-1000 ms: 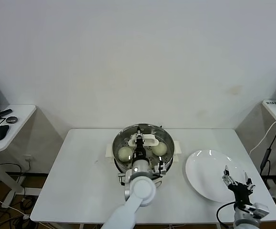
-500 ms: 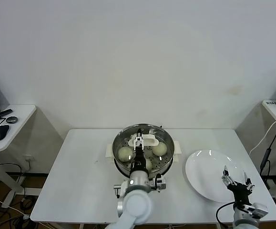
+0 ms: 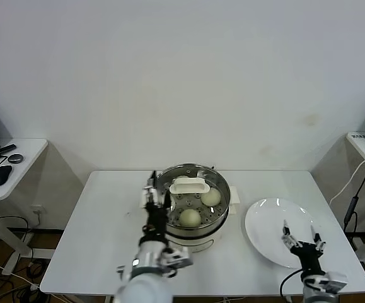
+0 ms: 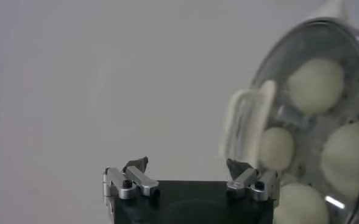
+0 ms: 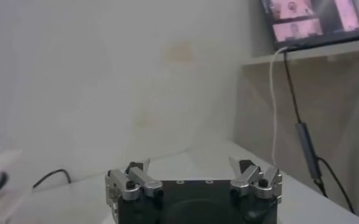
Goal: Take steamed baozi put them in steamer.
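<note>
— Where are the grippers?
— Right gripper (image 3: 301, 238) hangs over the near edge of the white plate (image 3: 267, 227), fingers apart, empty. Left gripper (image 3: 156, 197) is at the steamer's (image 3: 217, 218) left rim, fingers spread, holding nothing.
— And the buns?
— The buns (image 3: 190, 217) sit inside the steamer, four showing in the left wrist view.

The steamed baozi (image 3: 190, 217) were a pale cream-yellow, plain and unmarked, inside the steamer (image 3: 222, 214), whose shiny steel wall and hole-dotted grey tray sat on a cream-white base. The plate (image 3: 264, 233) was glossy white on a white tabletop (image 3: 100, 240), and the wall behind was an even off-white. The left gripper (image 4: 188, 176) and right gripper (image 5: 194, 176) each had a black body with silver-grey metal fingers (image 4: 133, 181) tipped in black.
</note>
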### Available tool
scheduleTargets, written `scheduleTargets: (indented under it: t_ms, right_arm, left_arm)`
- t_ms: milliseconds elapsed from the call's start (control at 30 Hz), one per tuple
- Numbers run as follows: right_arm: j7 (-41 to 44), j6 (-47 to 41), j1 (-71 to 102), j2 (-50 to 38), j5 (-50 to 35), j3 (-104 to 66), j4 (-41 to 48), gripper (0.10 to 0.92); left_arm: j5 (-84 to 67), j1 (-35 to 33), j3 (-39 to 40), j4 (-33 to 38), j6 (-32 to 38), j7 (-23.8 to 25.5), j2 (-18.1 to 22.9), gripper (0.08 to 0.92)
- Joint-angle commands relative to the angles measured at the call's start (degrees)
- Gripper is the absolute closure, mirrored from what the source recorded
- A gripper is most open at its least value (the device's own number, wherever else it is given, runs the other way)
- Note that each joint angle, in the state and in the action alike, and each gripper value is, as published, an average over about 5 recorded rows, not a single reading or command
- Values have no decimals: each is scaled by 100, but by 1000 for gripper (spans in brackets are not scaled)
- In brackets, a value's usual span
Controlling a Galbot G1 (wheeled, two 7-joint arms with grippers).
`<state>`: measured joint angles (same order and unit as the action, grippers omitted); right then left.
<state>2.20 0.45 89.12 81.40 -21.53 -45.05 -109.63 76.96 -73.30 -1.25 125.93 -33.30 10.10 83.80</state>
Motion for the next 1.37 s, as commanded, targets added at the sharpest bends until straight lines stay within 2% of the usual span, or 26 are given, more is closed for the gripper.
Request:
scheduleTargets:
  t_ms: [33, 167, 333, 467, 700, 933, 1367]
  right_arm:
    - [317, 170, 491, -118, 758, 998, -270, 203]
    - [228, 183, 536, -137, 776, 1291, -185, 203]
    - [179, 127, 718, -312, 677, 1392, -239, 203]
    - [228, 138, 891, -538, 742, 1297, -340, 203]
    - [538, -479, 1174, -724, 767, 911, -823, 203]
    - [592, -906, 1251, -772, 727, 901, -1095, 203]
    - [580, -1036, 1470, -780, 713, 698, -1520, 203]
  left_arm:
    - [-5104, -1830, -2964, 768, 2681, -1392, -145, 177]
    - [-6266, -2263, -3500, 63, 3438, -1594, -33, 177]
    - [-6867, -2929, -3392, -464, 3536, -1716, -6, 177]
    - [-7093, -3320, -3151, -747, 3341, -1792, -26, 177]
    - [-7587, -3657, -3028, -314, 2802, -1680, 41, 177]
    - [-7691, -3793, -3038, 291, 2658, -1579, 80, 177]
    - [-7674, -3891, -2969, 502, 2650, -1460, 175, 177]
